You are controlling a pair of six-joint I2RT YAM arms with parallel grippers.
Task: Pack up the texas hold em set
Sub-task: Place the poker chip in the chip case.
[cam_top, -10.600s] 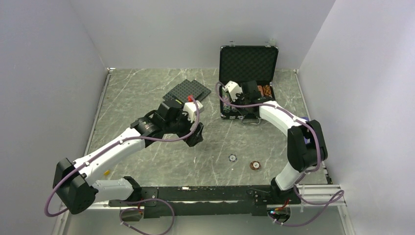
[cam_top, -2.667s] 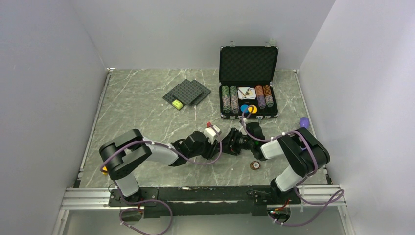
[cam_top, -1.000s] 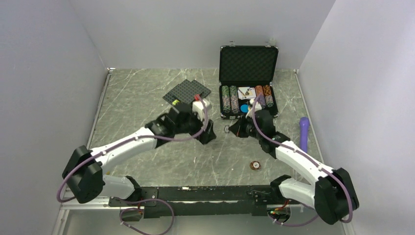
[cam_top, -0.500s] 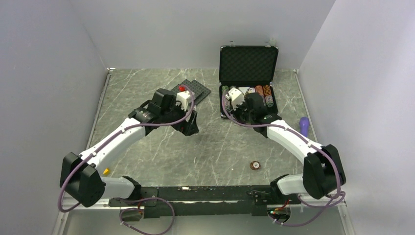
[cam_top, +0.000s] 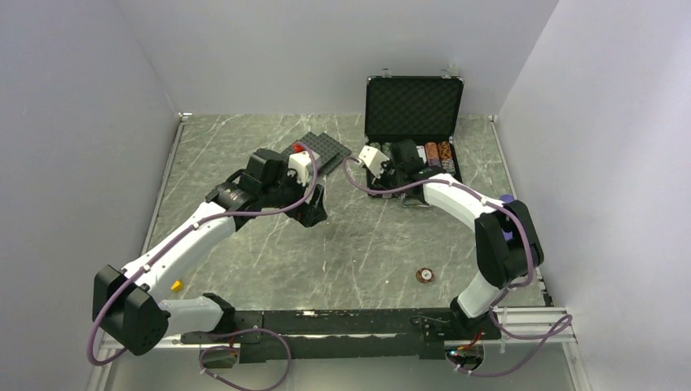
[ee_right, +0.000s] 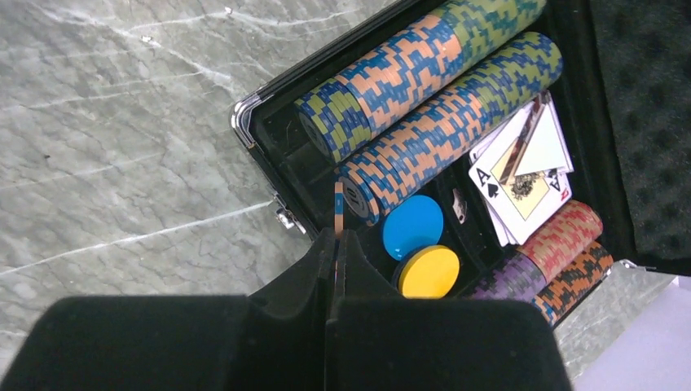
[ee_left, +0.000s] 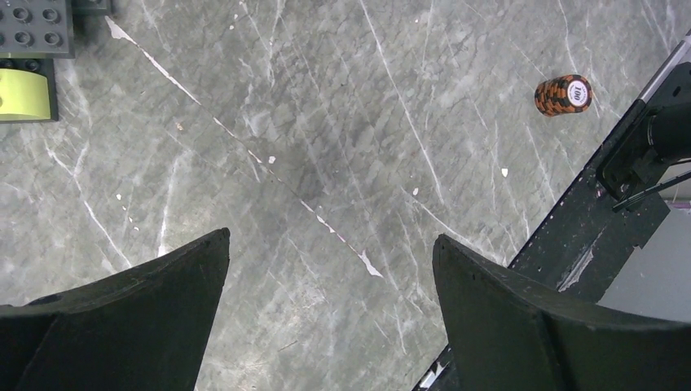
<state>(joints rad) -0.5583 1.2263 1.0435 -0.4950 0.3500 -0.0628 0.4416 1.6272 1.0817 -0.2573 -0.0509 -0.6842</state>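
The black silver-edged briefcase [cam_top: 414,104] stands open at the back right. In the right wrist view its tray [ee_right: 253,114] holds two long rows of green, blue and tan chips [ee_right: 444,122], playing cards [ee_right: 521,167], a blue disc [ee_right: 413,226], a yellow-orange disc [ee_right: 429,271], and purple and brown stacks [ee_right: 562,252]. My right gripper [ee_right: 336,236] hovers over the tray's front left corner, shut on a single chip [ee_right: 337,208] held edge-on. A short orange chip stack [ee_left: 564,94] stands alone on the table [cam_top: 424,275]. My left gripper [ee_left: 330,244] hangs open over bare table [cam_top: 314,216].
Dark grey studded plates [cam_top: 322,151] lie left of the case, and a yellow-green brick [ee_left: 23,94] sits on them. A purple object [cam_top: 507,199] rests by the right wall and a small yellow piece [cam_top: 176,286] near the left base. The black base rail [ee_left: 619,187] borders the near edge.
My right gripper rose from the table in front of the case and now sits over the tray's front left, the chip still in it. The left arm drew back to the left.
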